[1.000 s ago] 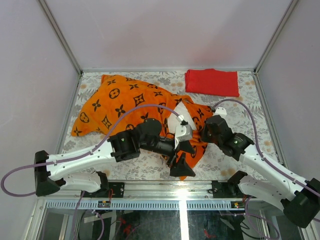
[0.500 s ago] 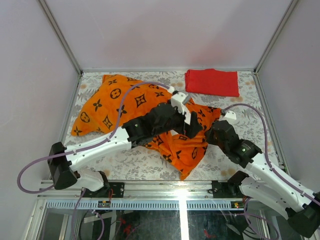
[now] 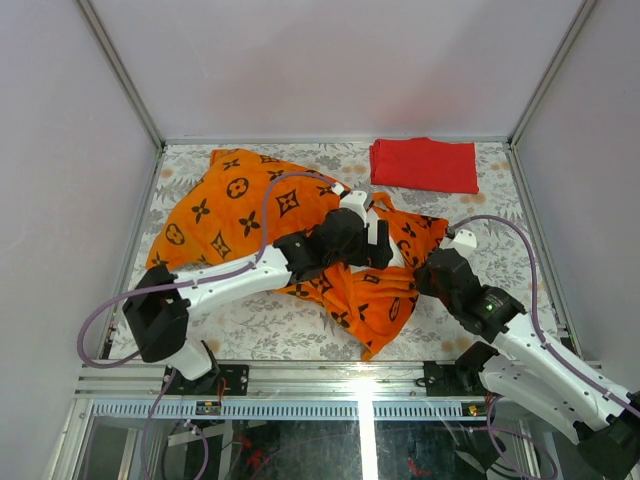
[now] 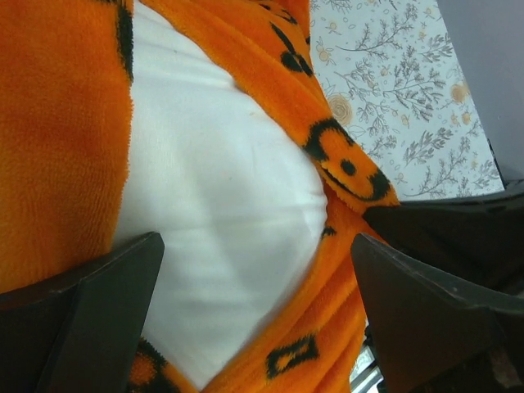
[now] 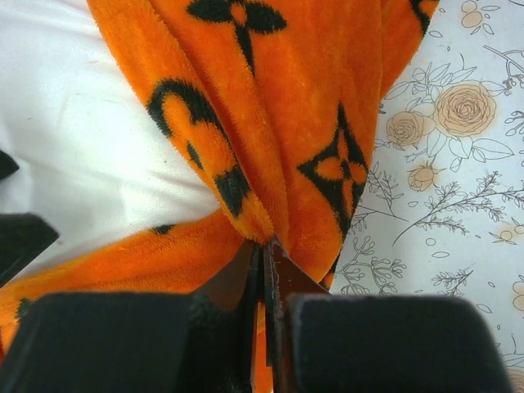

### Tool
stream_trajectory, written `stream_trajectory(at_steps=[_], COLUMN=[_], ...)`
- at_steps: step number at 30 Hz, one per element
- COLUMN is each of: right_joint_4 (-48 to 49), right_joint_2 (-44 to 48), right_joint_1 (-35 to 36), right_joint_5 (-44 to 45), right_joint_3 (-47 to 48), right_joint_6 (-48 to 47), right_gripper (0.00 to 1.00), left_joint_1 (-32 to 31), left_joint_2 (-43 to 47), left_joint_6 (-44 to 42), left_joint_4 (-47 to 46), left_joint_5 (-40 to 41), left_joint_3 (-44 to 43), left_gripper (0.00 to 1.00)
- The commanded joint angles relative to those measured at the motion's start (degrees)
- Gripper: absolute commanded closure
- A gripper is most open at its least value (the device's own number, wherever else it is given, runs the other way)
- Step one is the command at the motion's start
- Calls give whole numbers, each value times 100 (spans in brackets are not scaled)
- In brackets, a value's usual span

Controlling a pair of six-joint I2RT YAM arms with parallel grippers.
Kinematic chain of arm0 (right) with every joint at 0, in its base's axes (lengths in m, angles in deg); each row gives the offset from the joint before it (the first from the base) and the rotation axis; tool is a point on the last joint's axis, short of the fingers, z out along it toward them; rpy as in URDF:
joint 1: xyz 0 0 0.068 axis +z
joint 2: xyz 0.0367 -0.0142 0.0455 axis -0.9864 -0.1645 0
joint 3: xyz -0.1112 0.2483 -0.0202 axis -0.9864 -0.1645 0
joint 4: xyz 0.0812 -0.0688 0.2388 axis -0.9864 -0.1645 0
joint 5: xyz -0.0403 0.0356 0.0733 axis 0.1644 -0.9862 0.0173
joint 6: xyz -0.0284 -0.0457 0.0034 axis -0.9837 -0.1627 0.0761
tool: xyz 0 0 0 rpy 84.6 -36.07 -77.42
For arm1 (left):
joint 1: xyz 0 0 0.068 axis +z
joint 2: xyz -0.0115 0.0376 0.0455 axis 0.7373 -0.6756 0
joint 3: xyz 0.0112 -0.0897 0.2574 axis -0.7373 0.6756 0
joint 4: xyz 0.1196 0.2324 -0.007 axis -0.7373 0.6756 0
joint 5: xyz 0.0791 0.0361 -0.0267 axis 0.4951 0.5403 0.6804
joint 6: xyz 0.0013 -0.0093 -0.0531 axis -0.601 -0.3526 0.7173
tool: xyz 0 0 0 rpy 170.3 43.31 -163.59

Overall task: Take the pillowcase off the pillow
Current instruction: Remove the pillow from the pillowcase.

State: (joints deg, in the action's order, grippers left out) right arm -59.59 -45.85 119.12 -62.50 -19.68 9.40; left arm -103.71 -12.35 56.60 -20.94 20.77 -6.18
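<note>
Right wrist | right end effector [image 5: 264,255] pinching pillowcase [image 5: 319,106] | pillow [image 5: 82,155] exposed

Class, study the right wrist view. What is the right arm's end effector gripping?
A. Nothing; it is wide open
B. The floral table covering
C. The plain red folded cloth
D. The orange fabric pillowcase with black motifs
D: the right end effector is shut on a fold of the bright orange fabric pillowcase printed with black motifs, next to the exposed plump white pillow.
</note>
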Motion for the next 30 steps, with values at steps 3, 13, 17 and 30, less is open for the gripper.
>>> stream_trajectory(at_steps=[3,13,17,30], right_joint_4=[-522,-313,-217,-658], right_joint_2=[74,-139,-194,1324], right_joint_1=[-27,-27,-27,-27], right_joint_5=[350,306,106,966], right_joint_3=[-151,-211,-175,465], right_joint_6=[-4,-126,-285,-804], right_gripper=[100,100,100,95], left_joint_1=[10,12,12,603], left_joint_2=[-458,-1096,-1205,603], left_joint_6=[260,553,583,701], left_joint_4=[471,1654,1500,1795], left_joint_5=[476,1785,1722,2288], left_joint_3=[-370,-193,135,1030], left_gripper=[4,9,68,100])
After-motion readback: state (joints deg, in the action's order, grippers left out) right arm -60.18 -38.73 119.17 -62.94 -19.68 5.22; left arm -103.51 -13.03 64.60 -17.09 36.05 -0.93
